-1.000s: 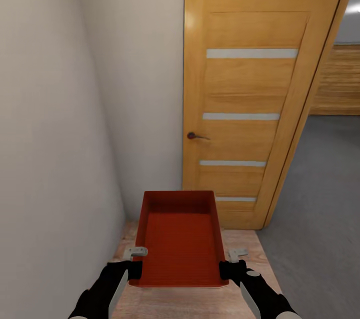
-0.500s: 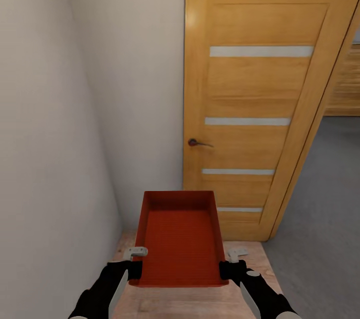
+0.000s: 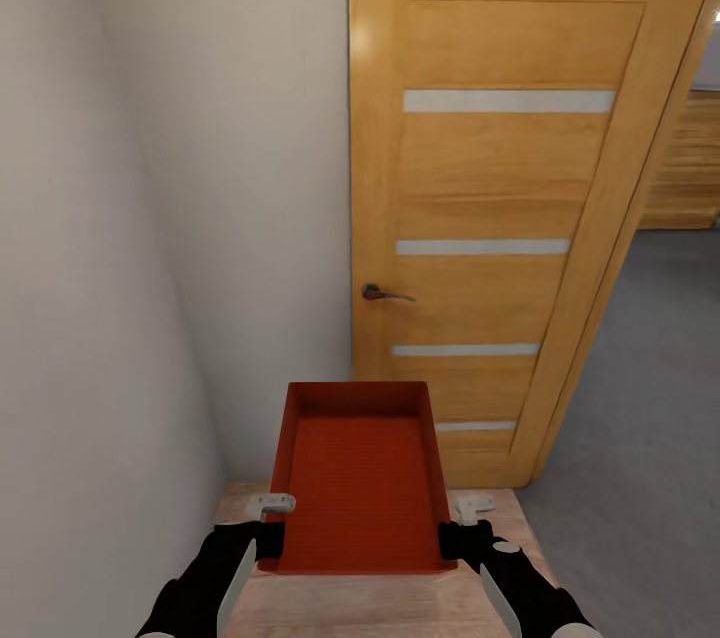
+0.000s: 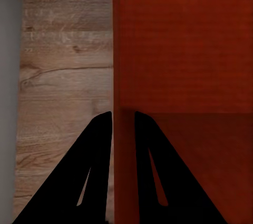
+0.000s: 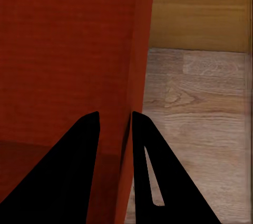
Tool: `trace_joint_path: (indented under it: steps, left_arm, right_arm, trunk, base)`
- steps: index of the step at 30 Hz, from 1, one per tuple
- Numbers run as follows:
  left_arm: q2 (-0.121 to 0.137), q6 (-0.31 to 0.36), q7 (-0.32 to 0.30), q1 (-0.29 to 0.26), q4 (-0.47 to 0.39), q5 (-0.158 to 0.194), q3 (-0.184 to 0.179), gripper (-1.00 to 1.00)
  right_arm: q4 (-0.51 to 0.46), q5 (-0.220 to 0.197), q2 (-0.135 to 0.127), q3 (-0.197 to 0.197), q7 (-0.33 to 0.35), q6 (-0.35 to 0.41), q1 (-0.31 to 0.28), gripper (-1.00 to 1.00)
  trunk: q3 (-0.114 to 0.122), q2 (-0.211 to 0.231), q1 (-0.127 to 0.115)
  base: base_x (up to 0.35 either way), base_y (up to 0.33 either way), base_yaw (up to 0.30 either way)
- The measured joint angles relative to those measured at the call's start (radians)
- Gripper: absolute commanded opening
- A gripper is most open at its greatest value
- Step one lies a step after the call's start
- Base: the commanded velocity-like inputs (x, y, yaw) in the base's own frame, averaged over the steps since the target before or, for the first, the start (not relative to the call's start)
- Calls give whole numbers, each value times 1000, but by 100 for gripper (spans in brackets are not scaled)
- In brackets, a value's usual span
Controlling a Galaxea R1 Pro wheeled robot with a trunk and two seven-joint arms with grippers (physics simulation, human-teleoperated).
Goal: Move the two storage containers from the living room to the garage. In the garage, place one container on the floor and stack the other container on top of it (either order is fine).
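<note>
1. Container (image 3: pixel 362 478) first: you are carrying one red-orange storage container between both arms, held level just short of the wooden door (image 3: pixel 500 208), open side up and empty.
2. Your left gripper (image 3: pixel 268 518) has its fingers (image 4: pixel 97 145) clenched on the container's left wall, one inside and one outside; the left wrist view shows the wall pinched between them.
3. Your right gripper (image 3: pixel 462 521) grips the right wall the same way, its fingers (image 5: pixel 87 145) closed across that thin wall.
4. Below the container lies light wood floor (image 3: pixel 400 608), which ends at the door's foot. To the door's right, grey concrete floor (image 3: pixel 640 438) begins, which I judge to be the garage.
5. Step in hand: transport, with placing not yet begun.
6. Next, you need to turn the base toward the opening right of the door. A pale wall (image 3: pixel 120 268) stands close on the door's left, so you have little room to swing the container.
7. Keep both grips matched through the turn; uneven pull could twist the thin walls.
</note>
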Motion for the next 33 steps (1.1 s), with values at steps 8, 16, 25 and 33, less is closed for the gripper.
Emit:
trace_joint_path:
  steps: [8,16,25,33]
  left_arm:
    - [1,0,0,0,1,1,0,-100]
    - [1,-1,-1,-1,2,1,0,-100]
    - [1,-1,0,0,1,1,0,-100]
    - [0,-1,0,0,1,1,1,-100]
  right_arm:
    - [0,-2,0,3,-2,0,0,-100]
    - [0,-3,0,3,-2,0,0,-100]
    - [0,-2,0,3,-2,0,0,-100]
    - [0,-2,0,3,-1,0,0,-100]
  trunk:
    - [0,0,0]
    - [0,0,0]
    - [0,0,0]
    - [0,0,0]
  base:
    - [1,0,-273]
    - [0,0,-275]
    - [1,1,-275]
    - [123,155,-275]
